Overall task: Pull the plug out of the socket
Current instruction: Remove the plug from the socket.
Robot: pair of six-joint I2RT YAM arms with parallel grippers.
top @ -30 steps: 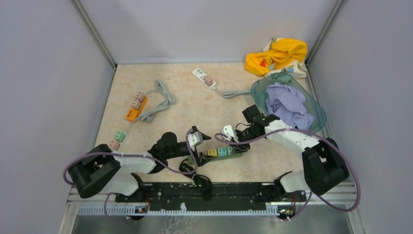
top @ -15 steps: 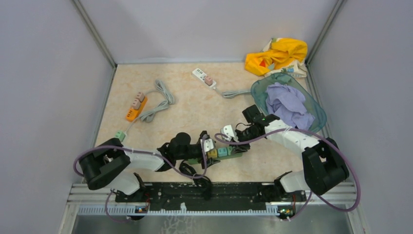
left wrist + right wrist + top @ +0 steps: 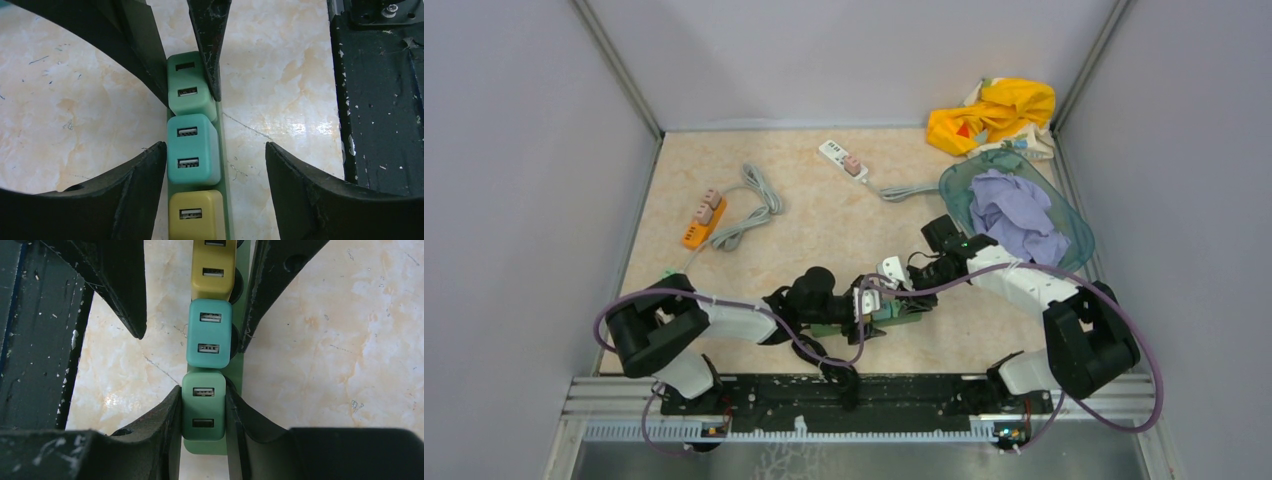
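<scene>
Plugs in one row on the power strip (image 3: 205, 446), faces and USB slots upward: yellow plug (image 3: 214, 275), teal plug (image 3: 192, 150), green plug (image 3: 202, 407), the green one at the strip's end on the right arm's side. Long axis of each plug in line with the strip's. Strip flat on the bench (image 3: 75, 100), lying roughly along the near edge, slightly skewed as seen from above.

Right gripper (image 3: 202, 386): jaws clamped on the green plug's two long sides. Left gripper (image 3: 215, 150): jaws apart, straddling the teal plug, one finger close by the strip's edge, the other well clear; contact not to be made out.

Black base rail (image 3: 380, 100) near the strip on its near side, a band of bare bench between. Open bench on the strip's far side.

Only from above: both arms meeting over the strip; orange strip (image 3: 699, 225) and white strip (image 3: 842, 158) well apart from it toward the far wall; basket (image 3: 1079, 240) with purple cloth (image 3: 1014, 215) beyond its right-arm end. Only from the wrists: order of plug colours, the slots, the gap beside the teal plug, the grip on the green. From above, plugs mostly hidden under the jaws.
</scene>
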